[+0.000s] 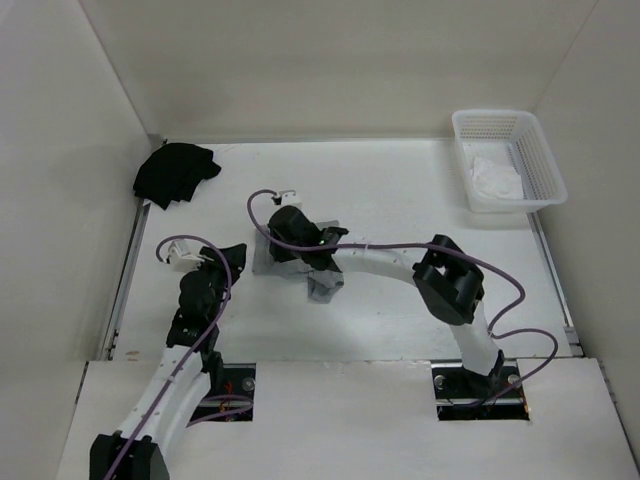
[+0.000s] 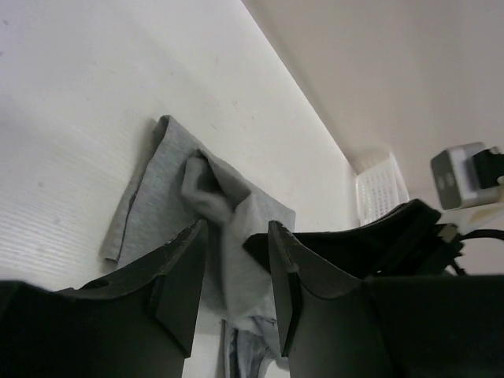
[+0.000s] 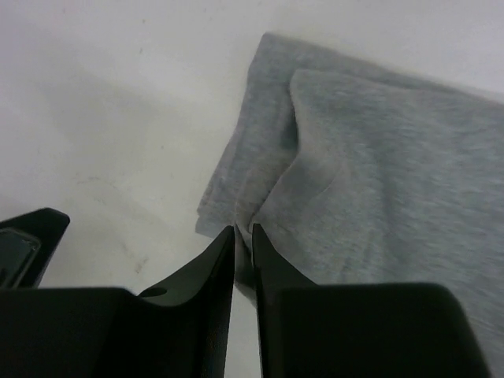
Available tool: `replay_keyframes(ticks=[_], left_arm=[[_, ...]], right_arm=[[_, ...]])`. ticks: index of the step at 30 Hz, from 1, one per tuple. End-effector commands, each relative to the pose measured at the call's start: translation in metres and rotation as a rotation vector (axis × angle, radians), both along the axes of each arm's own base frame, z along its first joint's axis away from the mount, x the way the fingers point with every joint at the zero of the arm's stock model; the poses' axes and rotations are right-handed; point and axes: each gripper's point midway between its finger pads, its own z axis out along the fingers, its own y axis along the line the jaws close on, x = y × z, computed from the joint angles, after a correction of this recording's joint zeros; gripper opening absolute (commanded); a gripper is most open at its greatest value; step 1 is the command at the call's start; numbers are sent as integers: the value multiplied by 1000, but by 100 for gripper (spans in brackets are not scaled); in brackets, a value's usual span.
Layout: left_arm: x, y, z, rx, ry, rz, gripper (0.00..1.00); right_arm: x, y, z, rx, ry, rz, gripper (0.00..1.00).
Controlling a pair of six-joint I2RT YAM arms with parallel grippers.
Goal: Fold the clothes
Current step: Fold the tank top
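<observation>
Right wrist view: the right gripper [image 3: 243,240], jaws a slit apart, sits at the edge of the part-folded grey top [image 3: 378,157] on the table [image 3: 118,94], grip unclear, left gripper [image 2: 235,268] open and empty; next fold likely needs a clean corner pinch.

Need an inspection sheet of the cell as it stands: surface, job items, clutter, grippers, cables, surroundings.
Surface: white table, faint marks.
Job's things: grey top, folded over in layers, mid-table, partly under the right arm.
Clutter: black garment in far left corner; white basket at far right, white cloth inside.
Grippers: left gripper open, aimed at the top; right gripper jaws nearly together at the top's edge, grip unclear.
Cables: purple cables looped along both arms.
Surroundings: white walls on three sides.
</observation>
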Motion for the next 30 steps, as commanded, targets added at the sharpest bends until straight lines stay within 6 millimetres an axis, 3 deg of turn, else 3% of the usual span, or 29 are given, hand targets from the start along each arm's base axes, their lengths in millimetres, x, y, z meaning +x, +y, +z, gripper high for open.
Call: replay_keyframes(ticks=[1, 4, 6, 8, 11, 13, 15, 18, 21, 26, 30], left_arm=[[-2, 4, -3, -18, 14, -5, 35], [2, 9, -4, -22, 19, 7, 35], [6, 7, -3, -22, 25, 2, 35], [10, 0, 0, -21, 22, -23, 35], [18, -19, 9, -15, 8, -82, 36], [24, -39, 15, -3, 6, -137, 37], [32, -63, 18, 13, 11, -203, 37], [45, -100, 16, 38, 28, -278, 37], [62, -115, -6, 56, 73, -280, 37], [87, -105, -53, 58, 168, -235, 36], [91, -81, -82, 55, 244, -169, 35]], right_arm=[[-4, 23, 28, 85, 21, -21, 19], [-11, 21, 48, 146, -11, -9, 37], [-19, 6, 57, 170, -29, -8, 49], [-25, -17, 57, 177, -35, -18, 51], [-26, -62, 46, 160, -39, -62, 34], [-25, -89, 28, 135, -17, -98, 12], [-28, -105, 13, 120, 8, -119, 4], [-33, -116, -4, 117, 27, -118, 3], [-32, -120, -13, 148, 31, -129, 4], [-17, -132, -25, 220, 57, -172, 11], [-16, -146, -44, 240, 114, -204, 12]])
